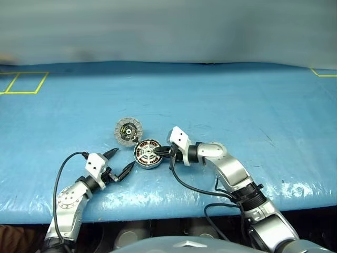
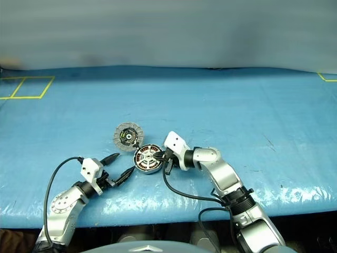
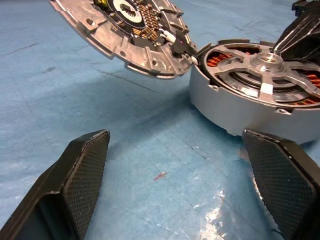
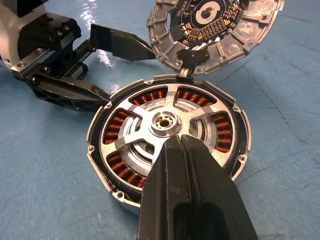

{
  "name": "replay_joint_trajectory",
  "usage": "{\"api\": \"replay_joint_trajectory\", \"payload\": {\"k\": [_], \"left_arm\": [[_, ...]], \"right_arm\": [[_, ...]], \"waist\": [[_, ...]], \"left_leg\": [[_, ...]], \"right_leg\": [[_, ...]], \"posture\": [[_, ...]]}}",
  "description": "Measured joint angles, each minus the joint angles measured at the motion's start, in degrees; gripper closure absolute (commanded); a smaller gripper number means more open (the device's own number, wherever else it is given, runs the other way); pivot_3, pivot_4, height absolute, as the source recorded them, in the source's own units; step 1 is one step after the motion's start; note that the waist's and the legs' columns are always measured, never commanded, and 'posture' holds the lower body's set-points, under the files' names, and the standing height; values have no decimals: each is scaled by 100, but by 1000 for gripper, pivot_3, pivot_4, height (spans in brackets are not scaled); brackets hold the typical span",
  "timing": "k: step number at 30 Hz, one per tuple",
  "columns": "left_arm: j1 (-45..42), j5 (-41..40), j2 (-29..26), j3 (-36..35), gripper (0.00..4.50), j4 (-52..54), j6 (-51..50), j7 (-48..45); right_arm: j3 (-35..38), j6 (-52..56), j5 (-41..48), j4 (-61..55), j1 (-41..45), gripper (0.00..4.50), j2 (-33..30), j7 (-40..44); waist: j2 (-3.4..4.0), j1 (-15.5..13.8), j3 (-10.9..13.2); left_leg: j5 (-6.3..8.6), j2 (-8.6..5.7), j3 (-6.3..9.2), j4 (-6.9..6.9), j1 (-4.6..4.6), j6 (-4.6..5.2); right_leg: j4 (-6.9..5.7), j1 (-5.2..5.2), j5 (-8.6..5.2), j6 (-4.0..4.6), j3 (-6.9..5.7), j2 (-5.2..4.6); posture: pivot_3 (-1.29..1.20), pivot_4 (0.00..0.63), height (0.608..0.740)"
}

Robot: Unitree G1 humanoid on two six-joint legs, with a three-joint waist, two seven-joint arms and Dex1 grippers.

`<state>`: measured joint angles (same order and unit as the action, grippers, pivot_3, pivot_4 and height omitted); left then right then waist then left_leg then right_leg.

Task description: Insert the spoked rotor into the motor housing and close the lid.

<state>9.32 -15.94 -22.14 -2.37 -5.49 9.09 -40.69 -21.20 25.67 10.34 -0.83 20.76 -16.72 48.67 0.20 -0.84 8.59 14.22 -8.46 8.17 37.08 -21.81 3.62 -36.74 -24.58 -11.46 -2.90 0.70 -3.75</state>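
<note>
On a blue table, the rotor sits inside the housing, lid hinged open. Right gripper, fingers pressed together, rests over the rotor; left gripper gapes wide beside the housing.

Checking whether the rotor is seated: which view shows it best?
The right wrist view: the silvery-spoked black rotor fills the round grey metal housing from above. The left wrist view shows it edge-on; the head views show it small.
</note>
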Motion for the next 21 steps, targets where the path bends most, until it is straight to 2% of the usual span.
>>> {"api": "replay_joint_trajectory", "payload": {"k": [5, 7, 15, 21], "left_arm": [[-90, -60, -24, -123, 0, 176, -594, 304], [-155, -17, -58, -221, 353, 181, -772, 534], [-401, 561, -26, -336, 2880, 167, -917, 1388], [-751, 700, 146, -360, 2880, 61, -885, 1765]], "right_arm": [[372, 92, 351, -259, -17, 4471, 22, -7], [431, 100, 367, -316, -57, 4500, -41, -42], [504, 138, 406, -501, -275, 4500, -197, -162], [503, 237, 427, -546, -429, 4500, -288, -198]], "waist": [[0, -3, 0], [0, -4, 0], [-2, -14, -1], [-2, -35, -1]], "left_leg": [[4, 4, 0, 0, 0, 7], [4, 4, 0, 0, 1, 6], [-4, 5, -2, 0, 1, -9], [-6, 4, -3, 1, 1, -13]], "right_leg": [[-1, 0, 0, 0, -1, 3], [-2, 1, 0, 0, -1, 4], [-2, 0, 0, 1, 2, 3], [0, 1, 1, 0, 2, 2]], "posture": [[0, 150, 740], [0, 150, 740], [0, 150, 740], [0, 150, 740]]}}
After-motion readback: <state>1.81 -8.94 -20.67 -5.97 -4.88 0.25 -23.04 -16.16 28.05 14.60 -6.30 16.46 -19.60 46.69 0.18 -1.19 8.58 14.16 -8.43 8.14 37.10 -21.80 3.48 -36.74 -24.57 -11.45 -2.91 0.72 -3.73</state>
